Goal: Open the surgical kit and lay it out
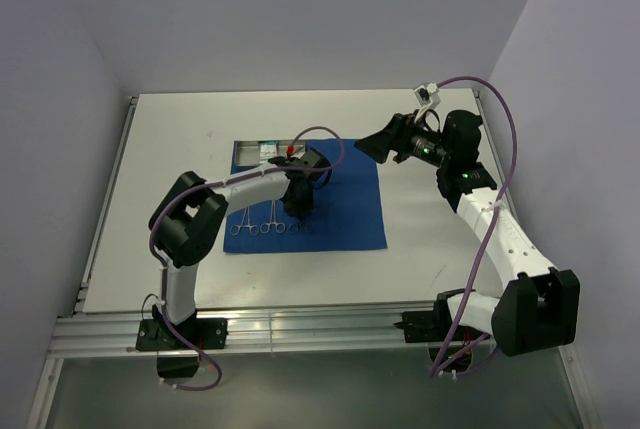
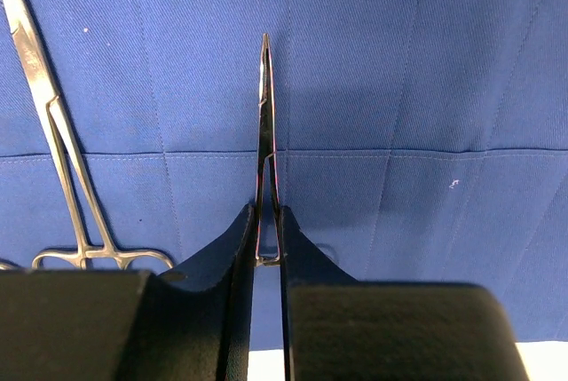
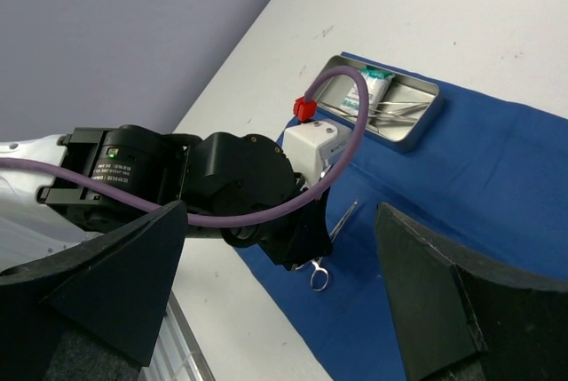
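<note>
On the table [image 1: 180,149], the blue cloth [image 1: 345,209] lies spread flat, centre of the top view. Tray [image 1: 258,156] sits on the cloth's 11 o'clock corner; it holds the white-green packet [image 3: 376,86] and a few slim steel pieces [image 3: 401,111], number not resolvable. Two ring-handled clamps [image 1: 264,221] lie side by side on the cloth at about 8 o'clock from its centre, rings toward 6 o'clock. Left gripper [image 2: 266,221] is low over the cloth, just at 3 o'clock of those clamps. Left wrist view: a slim instrument [image 2: 265,106] lies on the cloth with its tip toward 12 o'clock and its rear end between the fingers [image 2: 222,257]. The fingers are almost together, one on each side of it; cannot tell whether they pinch it or only flank it. A neighbouring clamp [image 2: 62,146] lies apart at 9 o'clock of it, tilted with its tip toward 11 o'clock. Right gripper [image 1: 378,144] hangs over the cloth's 1 o'clock corner, well apart from the left, its fingers [image 3: 426,292] spread wide with nothing between them.
</note>
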